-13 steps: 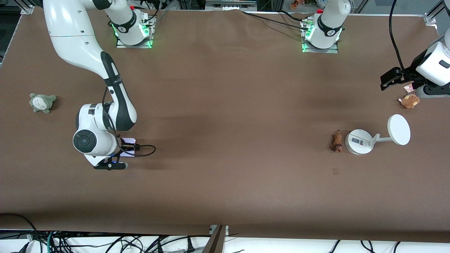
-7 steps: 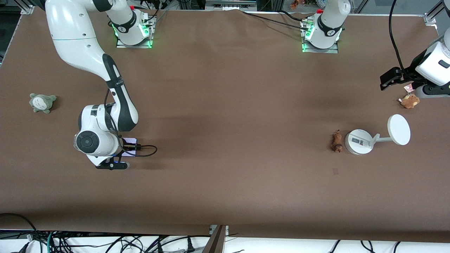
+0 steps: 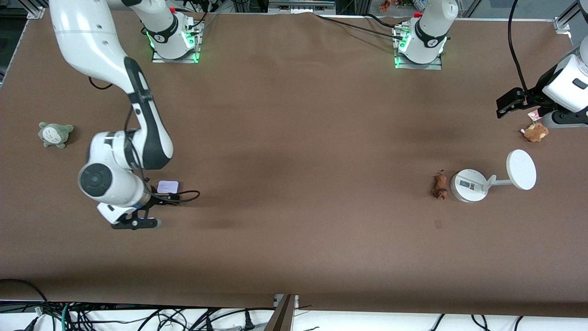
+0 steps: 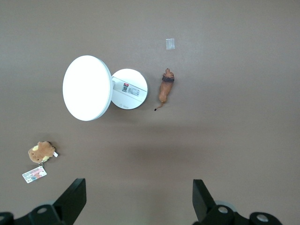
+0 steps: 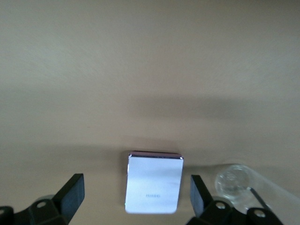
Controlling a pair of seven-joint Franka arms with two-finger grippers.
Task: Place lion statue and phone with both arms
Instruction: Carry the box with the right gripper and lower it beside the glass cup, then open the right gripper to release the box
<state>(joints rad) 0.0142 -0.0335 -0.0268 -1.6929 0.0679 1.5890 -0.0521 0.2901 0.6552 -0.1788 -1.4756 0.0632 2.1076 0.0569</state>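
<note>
The phone (image 3: 167,186) is a pale lavender rectangle lying flat on the brown table toward the right arm's end. In the right wrist view the phone (image 5: 153,182) lies below and between the open fingers. My right gripper (image 3: 156,195) (image 5: 136,197) is open and empty, just above the phone. The lion statue (image 3: 440,185) (image 4: 165,86) lies on the table beside the base of the round white stand (image 3: 468,185). My left gripper (image 3: 549,122) (image 4: 138,199) is open and empty, held high at the left arm's end of the table, where the arm waits.
The white stand (image 4: 129,89) has a round disc (image 3: 521,169) (image 4: 87,88) on an arm. A brown plush toy (image 3: 535,132) (image 4: 41,151) with a tag lies under the left gripper. A grey plush toy (image 3: 55,134) lies at the right arm's end. A small tape mark (image 3: 438,224) is nearer the front camera than the lion.
The right arm has shifted toward its end of the table, so only the phone's upper part now shows beside the wrist. The phone, lion statue and left arm have not moved.
</note>
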